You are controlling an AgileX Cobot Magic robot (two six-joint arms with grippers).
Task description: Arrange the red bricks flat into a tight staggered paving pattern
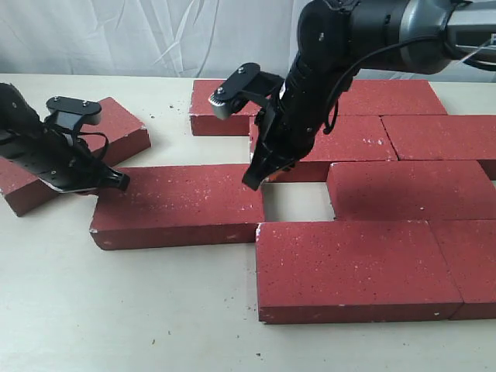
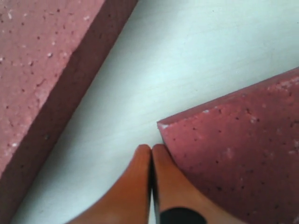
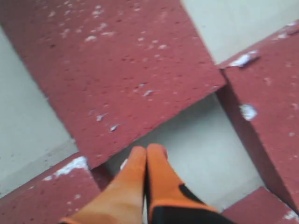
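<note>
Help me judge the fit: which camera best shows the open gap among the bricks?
Exterior view: the whole gap shows, bricks on all sides. The right wrist view shows part, blurred; the left wrist view misses it.

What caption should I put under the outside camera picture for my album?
Shut left gripper and right gripper flank the loose red brick beside the laid bricks.

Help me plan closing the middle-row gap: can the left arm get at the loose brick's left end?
Probably yes. The left gripper, shut, sits right at the loose brick's left corner with nothing between them. The angled brick lies apart, across a strip of table.
</note>
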